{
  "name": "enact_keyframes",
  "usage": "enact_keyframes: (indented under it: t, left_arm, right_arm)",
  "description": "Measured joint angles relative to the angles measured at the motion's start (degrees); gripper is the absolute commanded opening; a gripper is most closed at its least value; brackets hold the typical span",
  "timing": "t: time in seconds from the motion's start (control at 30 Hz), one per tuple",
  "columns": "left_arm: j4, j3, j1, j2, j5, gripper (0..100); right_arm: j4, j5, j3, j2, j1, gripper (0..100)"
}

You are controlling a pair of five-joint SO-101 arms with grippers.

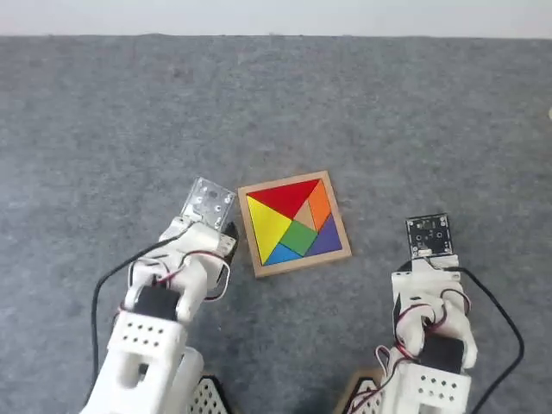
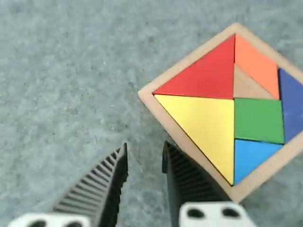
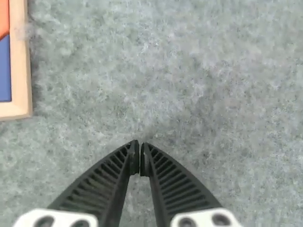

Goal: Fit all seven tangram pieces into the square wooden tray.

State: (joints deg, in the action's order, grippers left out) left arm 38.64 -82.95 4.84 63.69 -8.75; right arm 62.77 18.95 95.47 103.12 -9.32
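- Closest: left gripper (image 2: 144,152), fingers parted a little, nothing between them, over the grey tabletop (image 1: 103,121) just beside the tray's edge.
- right gripper (image 3: 140,145): fingertips pressed together, holding nothing, apart from the tray's opposite side.
- tray (image 1: 302,263): square, pale wood, near mid-tabletop, turned askew to the tabletop edges.
- Contents, lying flat: red triangle (image 1: 285,198), yellow triangle (image 1: 266,226), orange piece (image 1: 320,207), green square (image 1: 299,235), light-blue triangle (image 1: 283,253), dark-blue triangle (image 1: 326,237).
- tan triangle (image 1: 304,214) between red, orange and green: piece or bare floor, cannot tell.

Right gripper (image 3: 140,146) closed tight over grey bench (image 3: 199,71), wooden tray (image 3: 21,61) corner at ten o'clock, orange piece (image 3: 4,19) and blue piece (image 3: 4,68) inside.
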Motion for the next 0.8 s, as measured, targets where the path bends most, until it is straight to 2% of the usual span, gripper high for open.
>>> enact_keyframes:
  t: [0.43,0.6,0.8]
  left_arm:
    - [0.00,-14.33,0.00,28.48,2.46,11]
    - [8.44,-14.24,0.00,37.71,2.55,11]
    - [16.26,-14.24,0.00,39.21,2.55,12]
  right_arm:
    - [1.67,0.09,0.00,0.00,0.00,1.9]
    - [1.67,0.09,0.00,0.00,0.00,1.9]
    - [1.67,0.09,0.00,0.00,0.00,1.9]
